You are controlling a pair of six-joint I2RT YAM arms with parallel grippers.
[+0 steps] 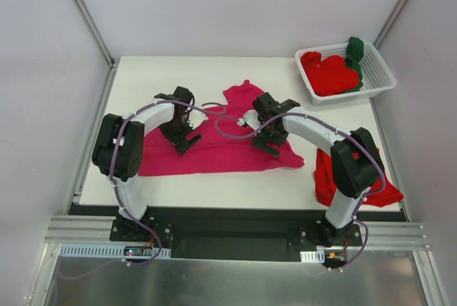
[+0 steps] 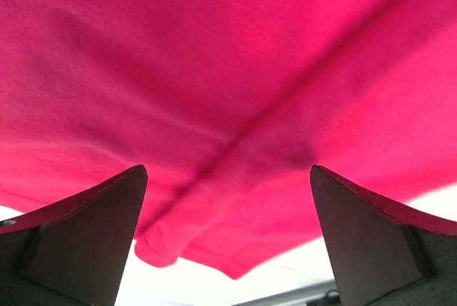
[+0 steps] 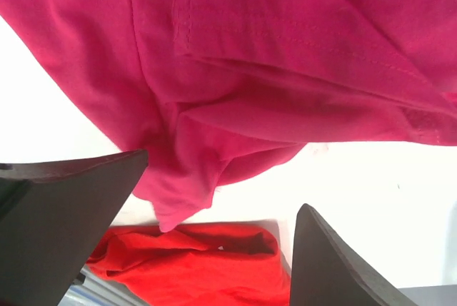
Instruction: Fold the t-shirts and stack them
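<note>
White table [image 1: 178, 74]: takes up most of the top view, both arm bases at its near edge.

Magenta-pink t-shirt [image 1: 221, 145]: largest cloth item. It lies spread over the middle of the table, roughly flat and not folded. One part runs up toward the far side in a point. The lower right corner is bunched. The left wrist view shows a long crease or seam running diagonally across the cloth [image 2: 214, 70]. The right wrist view shows a stitched hem and rumpled layers [image 3: 285, 49].

Arms: both reach in over the magenta-pink t-shirt, left arm over its left half, right arm over its right half.

White slotted basket [image 1: 383, 70]: far right corner of the table. It holds a heap of red t-shirts [image 1: 328, 74], with a dark green t-shirt [image 1: 355, 53] against its far wall.

Red t-shirt [image 1: 323, 181]: on the table at the near right edge, partly hidden behind the right arm. It is just beside the magenta one, and its edge shows in the right wrist view [image 3: 193, 256].

Left gripper [image 1: 184, 138]: jaws wide apart, low over the magenta cloth [image 2: 227, 170], nothing clamped. Contact with the cloth cannot be told.

Right gripper [image 1: 265, 145]: jaws likewise apart [image 3: 223, 181], over the bunched corner, nothing held.
</note>
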